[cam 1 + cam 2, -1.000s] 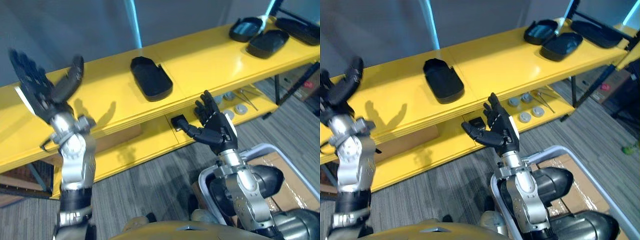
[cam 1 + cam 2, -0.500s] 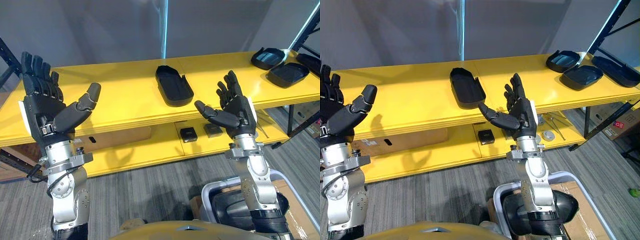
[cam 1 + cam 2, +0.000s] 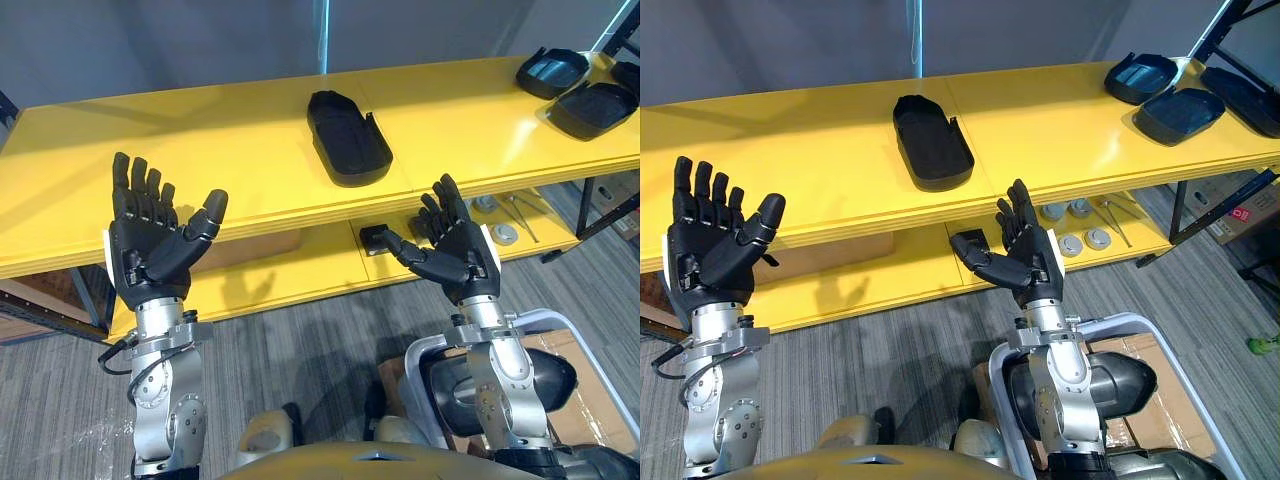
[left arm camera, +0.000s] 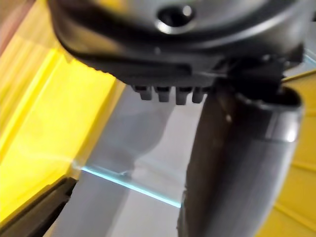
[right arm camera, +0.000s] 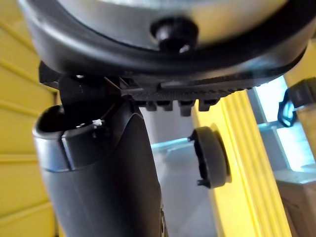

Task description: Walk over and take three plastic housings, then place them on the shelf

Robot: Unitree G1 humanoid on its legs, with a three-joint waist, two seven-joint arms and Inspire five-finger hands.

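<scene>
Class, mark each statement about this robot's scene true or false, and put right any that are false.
1. The left robot hand and the right robot hand are both open and empty. True.
2. A black plastic housing lies on the top level of the yellow shelf. True.
3. The right robot hand grips that housing. False: it is raised in front of the shelf, apart from the housing.
4. The shelf's lower level is bare. False: a small black box and round metal discs lie there.
5. More dark housings lie at the right end of the top level. True.
</scene>
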